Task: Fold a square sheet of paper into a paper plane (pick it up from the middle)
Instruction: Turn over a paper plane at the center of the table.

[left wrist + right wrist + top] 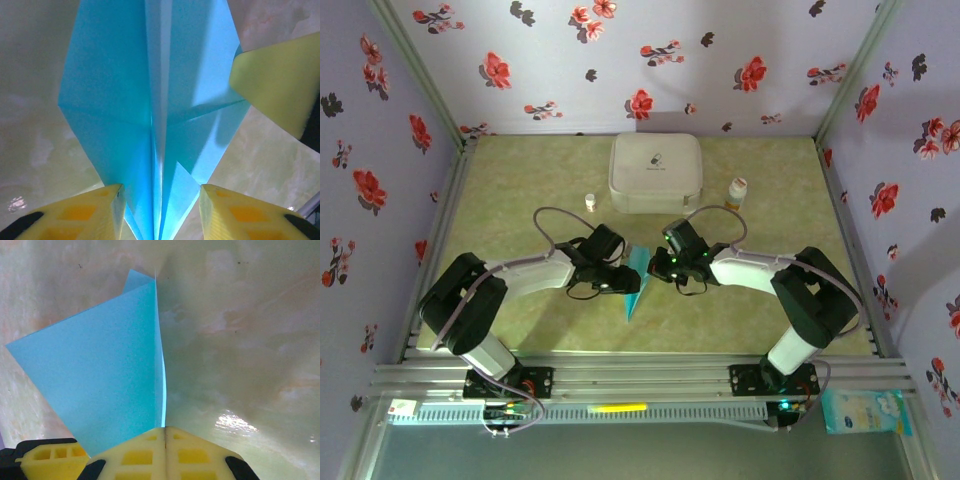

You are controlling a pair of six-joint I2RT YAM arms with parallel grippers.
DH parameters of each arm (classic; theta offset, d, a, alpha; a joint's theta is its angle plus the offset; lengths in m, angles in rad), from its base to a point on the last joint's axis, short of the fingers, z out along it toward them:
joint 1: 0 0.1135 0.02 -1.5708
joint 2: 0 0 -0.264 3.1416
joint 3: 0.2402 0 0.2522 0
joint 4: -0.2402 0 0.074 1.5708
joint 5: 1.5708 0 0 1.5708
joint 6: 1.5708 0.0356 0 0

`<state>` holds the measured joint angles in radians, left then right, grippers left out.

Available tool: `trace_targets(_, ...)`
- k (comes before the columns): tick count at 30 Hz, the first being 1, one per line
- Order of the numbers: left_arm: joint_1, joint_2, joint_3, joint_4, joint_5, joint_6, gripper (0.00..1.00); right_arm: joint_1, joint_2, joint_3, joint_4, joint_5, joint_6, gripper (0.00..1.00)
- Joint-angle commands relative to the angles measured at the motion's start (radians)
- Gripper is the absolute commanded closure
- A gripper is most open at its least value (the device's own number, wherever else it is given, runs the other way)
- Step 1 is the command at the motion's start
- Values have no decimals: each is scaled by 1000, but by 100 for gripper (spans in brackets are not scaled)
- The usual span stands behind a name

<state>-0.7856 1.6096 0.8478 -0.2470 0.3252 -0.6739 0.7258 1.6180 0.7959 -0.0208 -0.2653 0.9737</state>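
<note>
Right gripper (pixel 165 440) has its fingers pressed together on one edge of the paper plane (pixel 110 375), and the paper's fold line runs straight into the seam between them. Left gripper (pixel 161 192) stands part-spread, one finger on each side of the narrow end of the paper; whether it presses on the paper I cannot tell. From above, the paper sits in the middle of the counter (pixel 520 190) between the two grippers, well in front of the white case (pixel 655 172), with its pointed tip toward the near edge. By my reading the job is well past halfway: the sheet is no flat square, slanting folds meet at a raised centre crease, and the outline is a slim dart. What seems left is laying the wings down, firming the creases and letting go of the finished plane on the counter
</note>
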Motion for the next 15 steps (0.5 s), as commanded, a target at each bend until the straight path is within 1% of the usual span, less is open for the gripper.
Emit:
trace_targets(1, -9, 24, 8, -4, 22, 5, 57, 7, -4, 11, 1, 9, 8, 96)
trace_targets(11, -10, 45, 23, 2, 17, 14, 56, 7, 0, 10, 8, 5, 11, 96)
trace_targets(14, -12, 64, 37, -11, 11, 14, 61, 7, 1, 12, 4, 9, 8, 96)
trace_targets(15, -12, 71, 42, -15, 6, 14, 64, 7, 2, 14, 5, 8, 8, 95)
